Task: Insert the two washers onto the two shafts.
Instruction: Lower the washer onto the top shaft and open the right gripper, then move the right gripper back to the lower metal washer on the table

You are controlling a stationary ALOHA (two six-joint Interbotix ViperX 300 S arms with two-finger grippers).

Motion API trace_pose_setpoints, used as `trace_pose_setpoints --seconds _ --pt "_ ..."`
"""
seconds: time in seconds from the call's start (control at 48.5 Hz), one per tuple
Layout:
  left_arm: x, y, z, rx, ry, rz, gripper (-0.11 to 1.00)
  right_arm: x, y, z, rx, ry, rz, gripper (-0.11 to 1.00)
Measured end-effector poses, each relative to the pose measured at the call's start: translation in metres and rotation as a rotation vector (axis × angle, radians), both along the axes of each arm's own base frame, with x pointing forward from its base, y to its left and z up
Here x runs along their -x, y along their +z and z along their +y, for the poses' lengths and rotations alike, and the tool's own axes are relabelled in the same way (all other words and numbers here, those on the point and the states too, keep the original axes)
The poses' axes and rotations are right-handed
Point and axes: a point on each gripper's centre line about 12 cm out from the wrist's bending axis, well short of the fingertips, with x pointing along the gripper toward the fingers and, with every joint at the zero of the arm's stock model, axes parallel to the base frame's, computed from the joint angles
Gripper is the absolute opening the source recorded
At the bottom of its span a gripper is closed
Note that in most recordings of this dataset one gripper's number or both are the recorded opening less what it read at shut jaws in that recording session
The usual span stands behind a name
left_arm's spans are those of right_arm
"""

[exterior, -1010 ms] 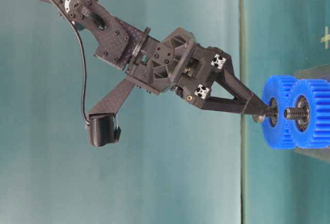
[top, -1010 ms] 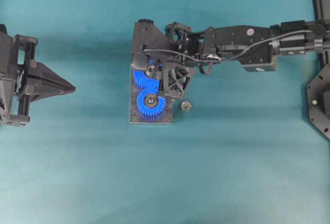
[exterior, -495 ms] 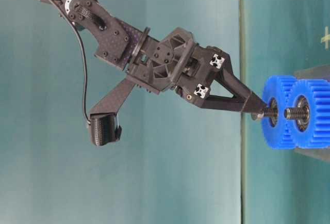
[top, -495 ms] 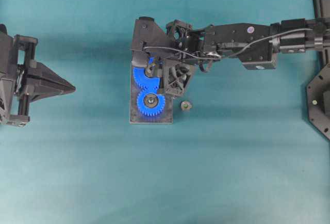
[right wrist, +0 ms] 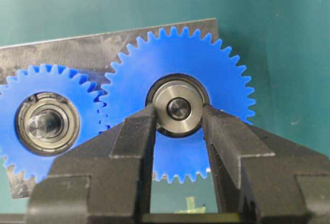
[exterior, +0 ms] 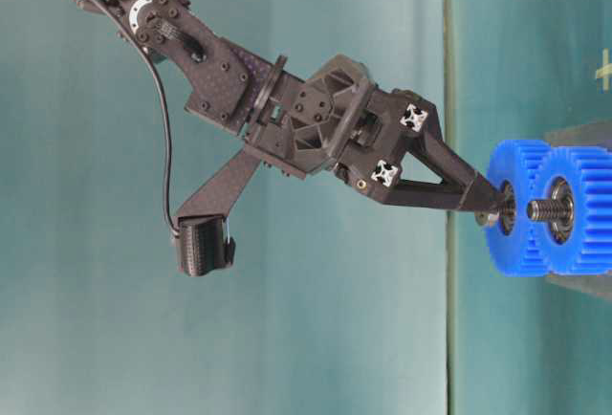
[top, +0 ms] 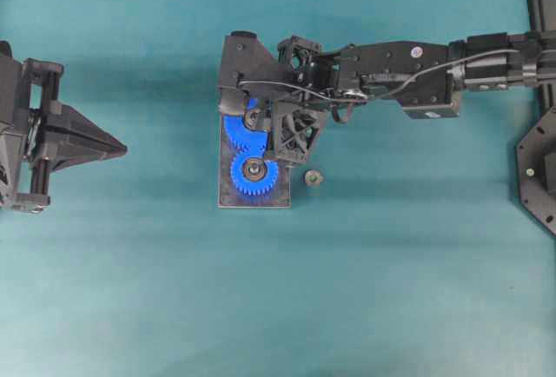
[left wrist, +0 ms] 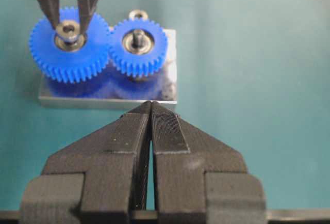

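Washer (right wrist: 179, 108) sits pinched between the right gripper (right wrist: 179, 118) jaws, ringed round the shaft (right wrist: 180, 109) at the hub of the big blue gear (right wrist: 216, 69). From the right wrist cam the shaft tip pokes thru the washer's hole, jaws pressing on its rim either side. Table-level view: right gripper (exterior: 490, 207) angled down onto that gear (exterior: 505, 207), washer (exterior: 491, 216) out near the shaft's tip, w/ a gap to the gear face; not fully seated yet. Second gear (right wrist: 46, 123) meshes beside it, w/ its own bare shaft (exterior: 541, 209). Both gears sit on a grey metal plate (top: 228, 196) on the teal table (top: 391, 290). Overhead, a small loose nut (top: 313, 177) lies on the table just beside the plate. Left gripper (top: 117, 147) is well apart, off at the table's left, jaws pressed together w/ nothing between them; left wrist cam shows its fingertips (left wrist: 164, 126) meeting, pointed toward the plate (left wrist: 171, 64).
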Motion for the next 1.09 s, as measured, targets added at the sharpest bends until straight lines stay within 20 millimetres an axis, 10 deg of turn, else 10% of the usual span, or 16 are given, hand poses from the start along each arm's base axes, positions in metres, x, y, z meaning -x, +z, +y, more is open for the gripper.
trace_pose_setpoints --seconds 0.433,0.721,1.092 --pt "0.000 0.000 0.000 0.000 0.000 0.000 0.00 -0.001 -0.003 -0.001 -0.011 -0.009 0.003 0.33" --pt "0.000 0.001 0.000 0.000 0.000 -0.003 0.00 0.004 0.014 0.000 -0.029 -0.025 -0.035 0.98" --pt "0.001 -0.001 0.000 0.025 0.012 0.004 0.00 0.069 0.041 0.029 -0.070 -0.021 -0.070 0.93"
